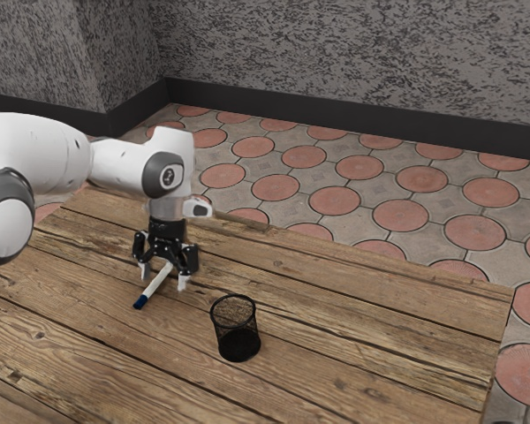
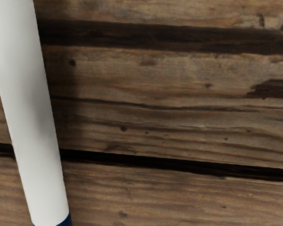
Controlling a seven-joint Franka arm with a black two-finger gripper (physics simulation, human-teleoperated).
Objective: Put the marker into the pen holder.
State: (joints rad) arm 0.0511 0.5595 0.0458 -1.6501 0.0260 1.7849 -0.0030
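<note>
Plainly, our claw [image 1: 163, 277] stands wide open around the marker [image 1: 155, 288]; whether either finger touches it, we can't tell.

white marker [image 2: 30, 122] (blue at one end) above wooden planks [image 2: 179, 127].

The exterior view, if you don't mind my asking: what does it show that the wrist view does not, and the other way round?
From the exterior view: the black mesh pen holder, the arm, the open gripper, the floor tiles and the wall.

From the wrist view: close detail of the wood, such as a ragged dark patch and small knots.

In both: the marker, with its white body and blue end, and the plank table.
</note>
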